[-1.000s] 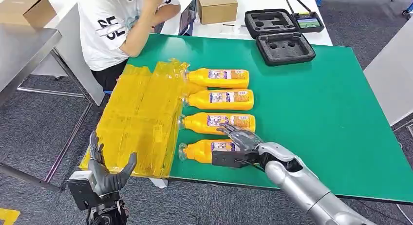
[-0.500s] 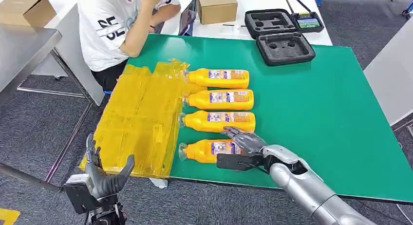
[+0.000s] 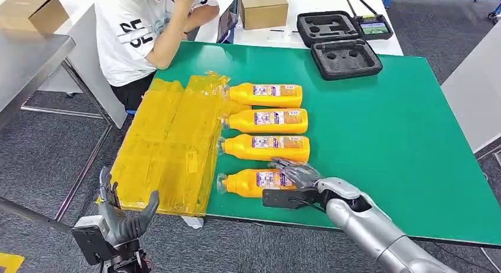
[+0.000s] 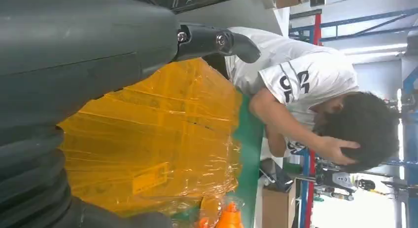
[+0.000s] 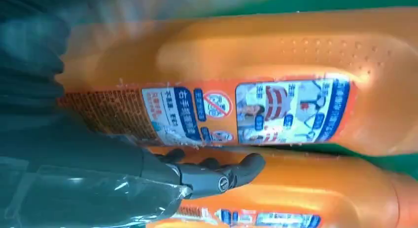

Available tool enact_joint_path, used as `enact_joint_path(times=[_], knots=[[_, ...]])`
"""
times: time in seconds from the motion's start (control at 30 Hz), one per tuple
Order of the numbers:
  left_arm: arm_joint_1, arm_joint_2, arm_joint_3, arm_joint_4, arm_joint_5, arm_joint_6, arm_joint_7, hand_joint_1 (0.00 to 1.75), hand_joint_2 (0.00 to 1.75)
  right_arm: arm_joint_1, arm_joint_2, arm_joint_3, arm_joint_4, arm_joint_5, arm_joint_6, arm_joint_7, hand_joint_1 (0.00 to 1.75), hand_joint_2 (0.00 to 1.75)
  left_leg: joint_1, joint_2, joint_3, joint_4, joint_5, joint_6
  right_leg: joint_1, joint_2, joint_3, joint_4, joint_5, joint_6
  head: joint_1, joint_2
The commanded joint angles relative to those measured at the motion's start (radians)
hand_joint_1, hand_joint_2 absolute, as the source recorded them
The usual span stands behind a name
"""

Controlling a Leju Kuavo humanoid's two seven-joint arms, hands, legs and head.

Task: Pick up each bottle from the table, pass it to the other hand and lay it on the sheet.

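Four orange bottles lie side by side on the green table [image 3: 384,137], necks toward the yellow sheet [image 3: 165,143]. My right hand [image 3: 295,177] is over the base end of the nearest bottle [image 3: 251,182], fingers spread across its top and thumb low at its near side; the bottle lies flat. In the right wrist view a labelled bottle [image 5: 276,65] is very close, and my fingers lie against a second bottle [image 5: 320,193]. My left hand [image 3: 121,217] hangs open below the table's near left corner, holding nothing. The sheet [image 4: 157,139] is beyond it in the left wrist view.
The other bottles [image 3: 263,148], [image 3: 269,120], [image 3: 266,94] lie further back. A person [image 3: 142,31] leans on the table's far left corner. A black foam case [image 3: 345,57] and a cardboard box [image 3: 262,6] stand at the back. The table's right half is bare green.
My right hand has dipped a little at the nearest bottle's base end. My left hand has moved slightly left. The bottles have not moved.
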Motion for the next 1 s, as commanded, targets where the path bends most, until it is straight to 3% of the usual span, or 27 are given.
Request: enact_joint_path(times=[0.03, 0.17, 0.2, 0.23, 0.27, 0.4, 0.6, 0.73, 0.9, 1.0], knots=[[-0.007, 0.004, 0.014, 0.03, 0.012, 0.002, 0.007, 0.0, 1.75, -0.068, 0.001, 0.07, 0.129, -0.007, 0.034, -0.004, 0.54, 1.75, 0.001, 0.001, 0.005, 0.0, -0.002, 0.0, 0.001, 0.001, 0.005, -0.001, -0.002, -0.002, 0.0, 0.0], [-0.007, 0.004, 0.014, 0.029, 0.012, 0.002, 0.007, 0.0, 1.75, -0.069, 0.0, 0.07, 0.132, -0.007, 0.034, -0.004, 0.54, 1.75, 0.001, 0.001, 0.005, 0.0, -0.002, 0.0, 0.001, 0.001, 0.005, -0.001, -0.002, -0.002, 0.0, 0.0], [-0.007, 0.004, 0.013, 0.029, 0.012, 0.002, 0.007, 0.0, 1.75, -0.071, 0.001, 0.073, 0.133, -0.005, 0.038, -0.004, 0.65, 1.75, 0.001, 0.002, 0.007, 0.0, -0.004, 0.0, 0.002, 0.001, 0.007, -0.001, -0.003, -0.003, 0.0, 0.0], [-0.007, 0.004, 0.012, 0.029, 0.012, 0.002, 0.007, 0.0, 1.75, -0.075, 0.001, 0.075, 0.136, -0.005, 0.04, -0.004, 1.12, 1.75, 0.001, 0.001, 0.006, 0.0, -0.003, 0.0, 0.001, 0.0, 0.006, -0.001, -0.002, -0.002, 0.0, 0.0], [-0.007, 0.003, 0.012, 0.029, 0.012, 0.003, 0.007, 0.0, 1.75, -0.083, -0.001, 0.084, 0.146, -0.003, 0.053, -0.003, 1.4, 1.75, 0.0, 0.0, 0.004, 0.0, -0.002, 0.0, 0.001, 0.0, 0.004, -0.001, -0.001, -0.002, 0.0, 0.0], [-0.009, 0.002, 0.011, 0.032, 0.012, 0.002, 0.009, 0.0, 1.75, -0.102, -0.006, 0.105, 0.171, 0.002, 0.076, -0.011, 1.71, 1.75, 0.0, 0.001, 0.005, 0.0, -0.002, 0.0, 0.001, 0.0, 0.005, -0.001, -0.002, -0.002, 0.0, 0.0], [-0.021, 0.003, 0.008, 0.049, 0.015, 0.0, 0.01, 0.0, 1.75, -0.109, -0.012, 0.116, 0.181, -0.027, 0.105, -0.047, 1.75, 1.75, 0.001, 0.0, 0.008, 0.0, -0.003, 0.0, 0.001, -0.001, 0.008, -0.001, -0.003, -0.003, 0.0, 0.0], [-0.042, 0.006, 0.001, 0.071, 0.017, -0.023, 0.008, 0.0, 1.75, -0.073, 0.012, 0.039, 0.148, -0.169, 0.076, -0.192, 1.75, 1.75, 0.001, 0.0, 0.008, -0.001, -0.003, 0.0, 0.002, -0.001, 0.009, -0.002, -0.003, -0.003, 0.0, 0.0], [-0.048, 0.004, 0.001, 0.078, 0.017, -0.022, 0.008, 0.0, 1.75, -0.074, 0.019, 0.044, 0.142, -0.166, 0.076, -0.188, 1.75, 1.75, 0.001, 0.001, 0.008, 0.0, -0.003, 0.0, 0.001, 0.0, 0.008, -0.001, -0.003, -0.003, 0.0, 0.0], [-0.05, -0.005, 0.003, 0.076, 0.016, -0.034, -0.001, 0.0, 1.75, -0.025, 0.09, -0.079, 0.112, -0.298, 0.002, -0.298, 1.75, 1.75, 0.001, 0.002, 0.009, 0.0, -0.004, 0.0, 0.002, 0.001, 0.008, -0.001, -0.003, -0.003, 0.0, 0.0]])
